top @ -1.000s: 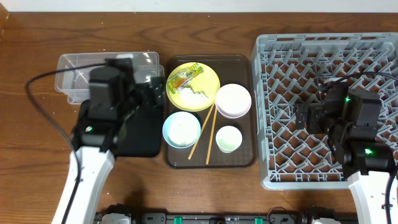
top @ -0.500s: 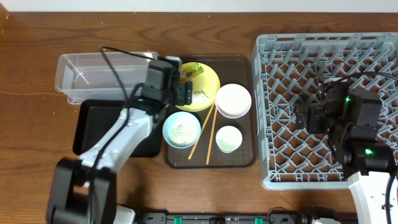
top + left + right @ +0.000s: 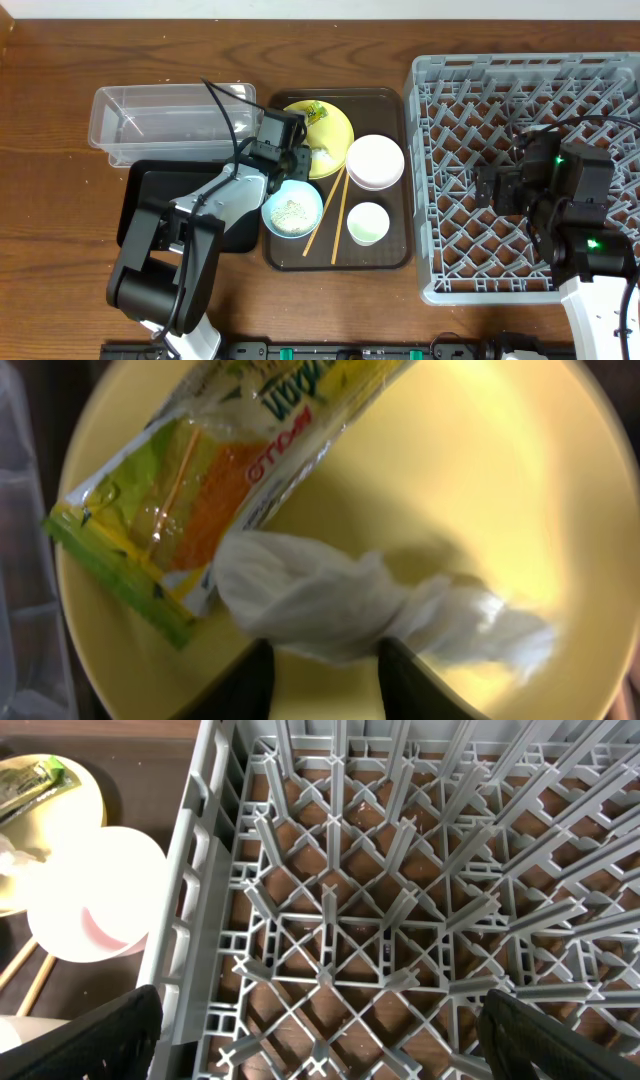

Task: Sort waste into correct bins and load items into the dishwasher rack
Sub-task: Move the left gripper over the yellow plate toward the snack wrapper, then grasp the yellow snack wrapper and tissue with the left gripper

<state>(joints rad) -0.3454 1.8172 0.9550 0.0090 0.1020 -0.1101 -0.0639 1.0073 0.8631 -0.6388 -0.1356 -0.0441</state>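
Note:
On the yellow plate (image 3: 500, 490) lie a printed snack wrapper (image 3: 200, 490) and a crumpled white scrap (image 3: 330, 605). My left gripper (image 3: 322, 660) is pressed down at the scrap's near edge, jaws narrowed, with a fold of it between the tips. From overhead the left gripper (image 3: 298, 160) sits over the plate (image 3: 338, 125), partly hiding the scrap. The light blue bowl (image 3: 292, 208) holds white grains. Beside it lie the chopsticks (image 3: 338, 205), the white bowl (image 3: 375, 160) and the pale cup (image 3: 367, 222). My right gripper (image 3: 320, 1040) hangs open over the grey dishwasher rack (image 3: 440, 80).
The dishes stand on a brown serving tray (image 3: 395, 255). A clear tub (image 3: 150, 120) lies at the back left, with a black tray (image 3: 140, 200) in front of it. My left arm stretches across the black tray.
My left arm swung right from over the black tray to the yellow plate, came down and narrowed its jaws on the white scrap. The right arm stayed still.

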